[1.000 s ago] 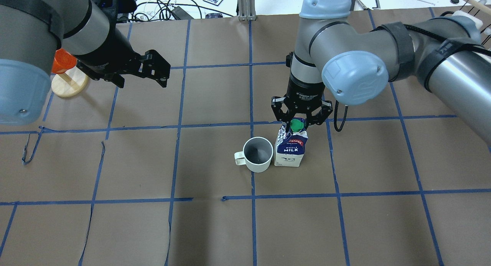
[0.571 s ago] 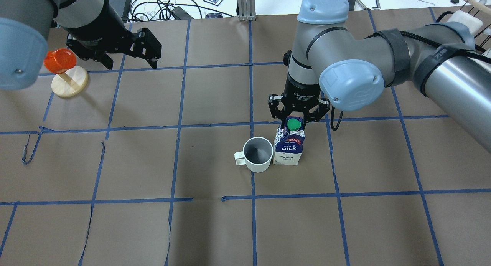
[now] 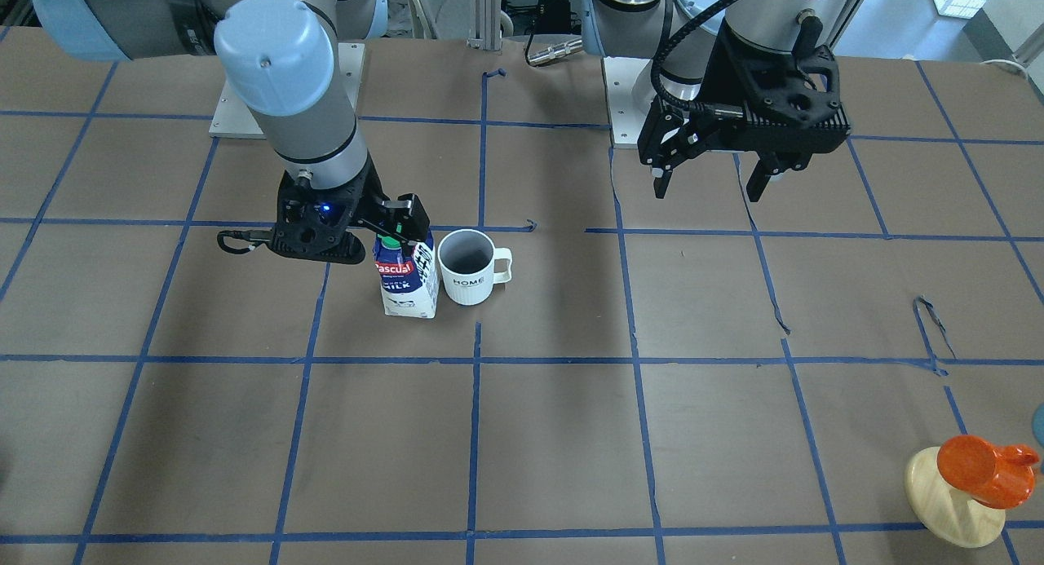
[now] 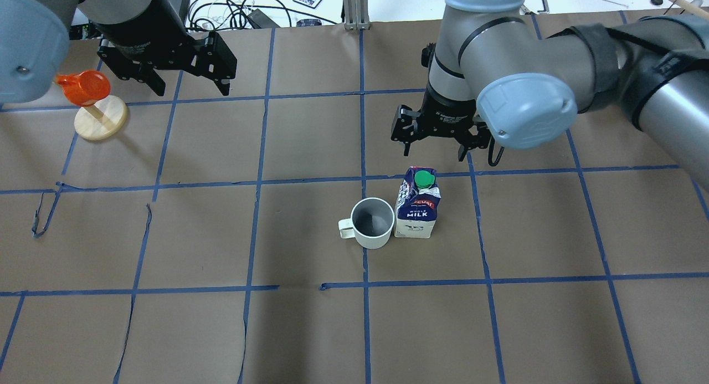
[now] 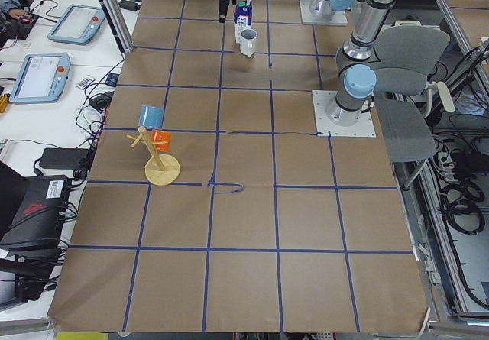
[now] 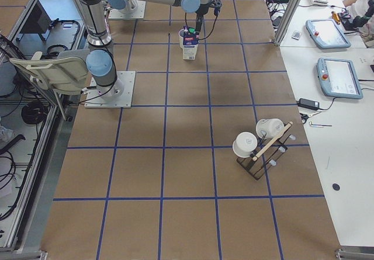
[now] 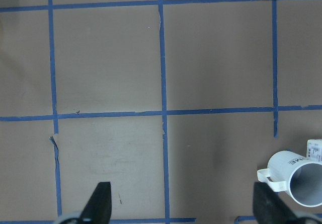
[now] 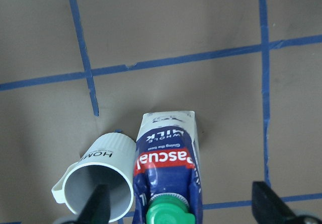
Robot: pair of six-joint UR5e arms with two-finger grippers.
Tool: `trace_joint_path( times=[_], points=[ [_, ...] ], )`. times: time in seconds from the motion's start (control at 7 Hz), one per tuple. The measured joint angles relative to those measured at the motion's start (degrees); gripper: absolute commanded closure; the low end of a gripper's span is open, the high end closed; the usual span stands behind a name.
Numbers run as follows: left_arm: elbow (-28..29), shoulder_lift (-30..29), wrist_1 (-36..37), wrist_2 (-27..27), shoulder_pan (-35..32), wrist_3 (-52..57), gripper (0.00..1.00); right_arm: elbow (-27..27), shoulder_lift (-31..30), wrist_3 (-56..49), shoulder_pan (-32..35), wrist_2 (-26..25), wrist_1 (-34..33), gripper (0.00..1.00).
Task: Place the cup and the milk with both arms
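The white cup (image 4: 373, 223) stands upright on the brown table cover, handle toward the view's left. The blue and white milk carton (image 4: 417, 204) stands right beside it, about touching. Both show in the front view, the cup (image 3: 467, 265) and the milk (image 3: 405, 280). My right gripper (image 4: 433, 148) is open and empty, above and just behind the carton. Its wrist view looks down on the milk (image 8: 168, 173) and the cup (image 8: 98, 183). My left gripper (image 4: 191, 87) is open and empty, far off at the back left. Its wrist view catches the cup (image 7: 297, 178) at the lower right.
An orange cup on a round wooden stand (image 4: 98, 121) sits at the back left. A rack with white mugs (image 6: 260, 143) stands at the table's right end. Blue tape lines grid the cover. Cables lie past the back edge.
My right gripper has let go of the milk's top, opened and drawn up and back. My left gripper has pulled farther toward the back left. Cup and milk stay put.
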Motion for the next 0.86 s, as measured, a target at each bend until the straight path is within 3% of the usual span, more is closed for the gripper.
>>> trace_joint_path(
  times=[0.29, 0.86],
  points=[
    [0.01, 0.1, 0.0, -0.05, -0.01, 0.05, 0.0, -1.58, -2.35, -1.16, -2.66, -5.0, 2.16, 0.0],
    [0.0, 0.27, -0.31, -0.06, 0.22, 0.12, 0.0, -2.0, -8.05, -1.79, -8.09, -5.65, 5.41, 0.0]
  ],
)
